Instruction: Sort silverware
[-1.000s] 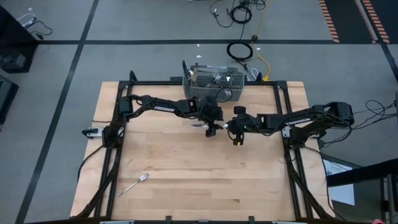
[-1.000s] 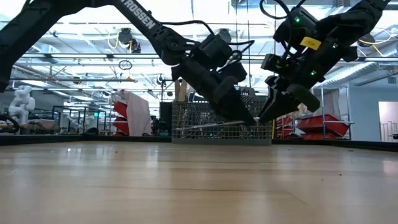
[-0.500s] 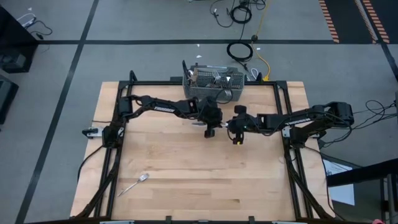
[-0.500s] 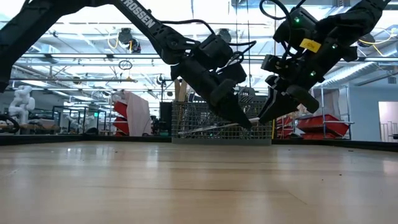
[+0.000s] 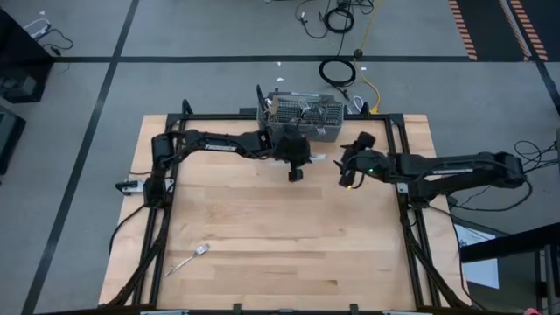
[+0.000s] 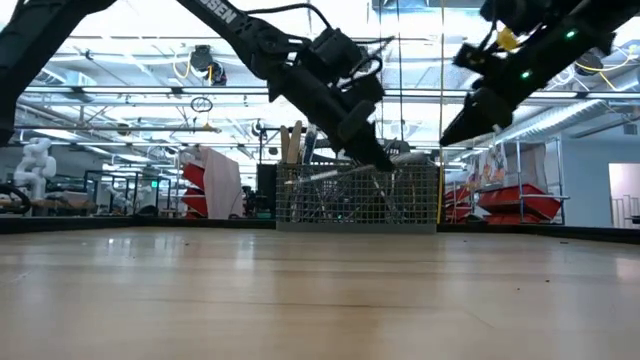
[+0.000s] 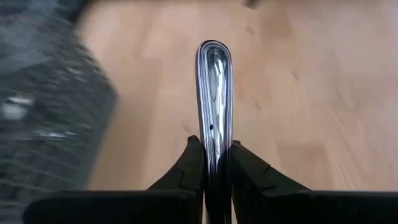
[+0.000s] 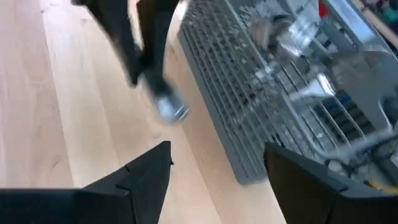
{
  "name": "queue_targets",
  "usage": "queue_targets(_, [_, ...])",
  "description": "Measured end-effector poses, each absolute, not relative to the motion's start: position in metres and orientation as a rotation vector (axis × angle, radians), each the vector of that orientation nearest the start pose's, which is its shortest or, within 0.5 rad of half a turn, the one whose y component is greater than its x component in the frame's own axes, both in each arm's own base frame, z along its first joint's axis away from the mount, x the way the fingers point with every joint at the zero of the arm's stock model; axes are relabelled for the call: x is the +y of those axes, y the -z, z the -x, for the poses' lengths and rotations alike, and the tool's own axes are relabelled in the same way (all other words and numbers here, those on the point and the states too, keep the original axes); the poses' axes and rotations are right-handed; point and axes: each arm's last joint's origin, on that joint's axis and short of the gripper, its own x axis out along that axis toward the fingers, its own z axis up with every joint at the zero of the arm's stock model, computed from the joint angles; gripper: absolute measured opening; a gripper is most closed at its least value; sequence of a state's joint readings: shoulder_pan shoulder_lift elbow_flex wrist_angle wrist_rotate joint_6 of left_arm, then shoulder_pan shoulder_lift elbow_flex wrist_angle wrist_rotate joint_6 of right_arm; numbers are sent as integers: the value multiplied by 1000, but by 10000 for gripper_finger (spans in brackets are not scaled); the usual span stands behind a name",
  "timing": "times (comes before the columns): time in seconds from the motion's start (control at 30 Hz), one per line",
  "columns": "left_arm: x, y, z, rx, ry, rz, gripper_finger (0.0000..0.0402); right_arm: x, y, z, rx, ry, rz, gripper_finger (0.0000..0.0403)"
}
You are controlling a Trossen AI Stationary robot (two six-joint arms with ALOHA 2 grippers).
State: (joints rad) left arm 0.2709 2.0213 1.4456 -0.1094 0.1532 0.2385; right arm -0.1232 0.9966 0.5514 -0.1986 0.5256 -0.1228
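Left gripper clamps a silver handle beside the mesh basket; right gripper wide, empty — bare tabletop below; high view alone shows a fork.

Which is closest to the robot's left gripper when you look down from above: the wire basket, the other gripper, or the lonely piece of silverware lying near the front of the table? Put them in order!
Measured from the left gripper:
1. Wire basket, just behind it at the table's back edge.
2. Right gripper, off to its right over the wood.
3. Lone utensil, far away near the front left corner.
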Motion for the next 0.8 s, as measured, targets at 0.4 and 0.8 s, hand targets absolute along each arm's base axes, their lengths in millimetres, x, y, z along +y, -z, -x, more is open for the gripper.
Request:
queue_targets(0.4, [142, -311, -413, 97, -498, -109, 49, -35, -237, -160, 614, 651, 134, 219])
queue_targets(0.8, [189, -328, -377, -178, -869, -206, 49, -35, -238, -159, 612, 647, 133, 212])
